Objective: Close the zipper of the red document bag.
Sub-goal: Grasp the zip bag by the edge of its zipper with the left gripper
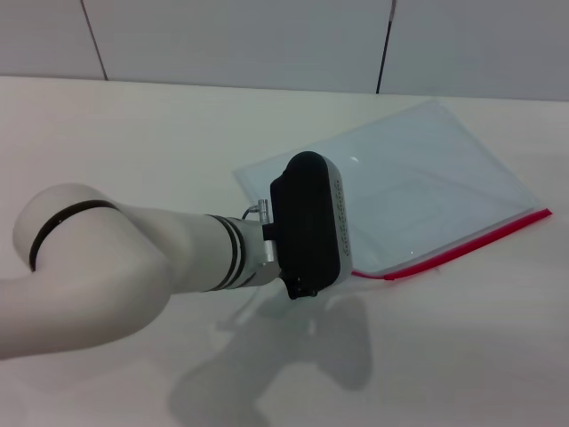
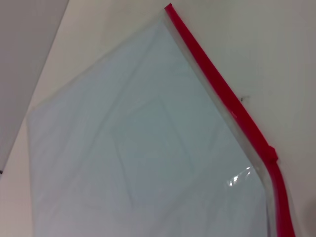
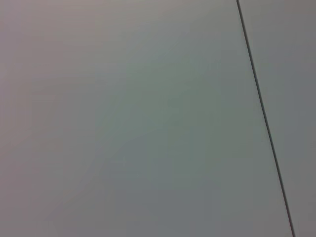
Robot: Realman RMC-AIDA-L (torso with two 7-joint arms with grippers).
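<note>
The red document bag (image 1: 427, 178) lies flat on the pale table, a translucent blue-grey pouch turned at an angle at the right of centre. Its zipper (image 1: 462, 245) is the bright-red strip along the near right edge. My left gripper (image 1: 307, 227) hangs over the bag's near left corner, and its black body hides that corner and the strip's end. In the left wrist view the bag (image 2: 143, 148) fills the picture and the zipper (image 2: 222, 94) runs along one edge, with a small kink (image 2: 270, 154) where the slider may be. The right gripper is out of view.
The table (image 1: 133, 142) meets a grey panelled wall (image 1: 267, 36) at the back, close behind the bag's far corner. The right wrist view shows only a grey wall panel (image 3: 123, 123) with a dark seam (image 3: 264, 118).
</note>
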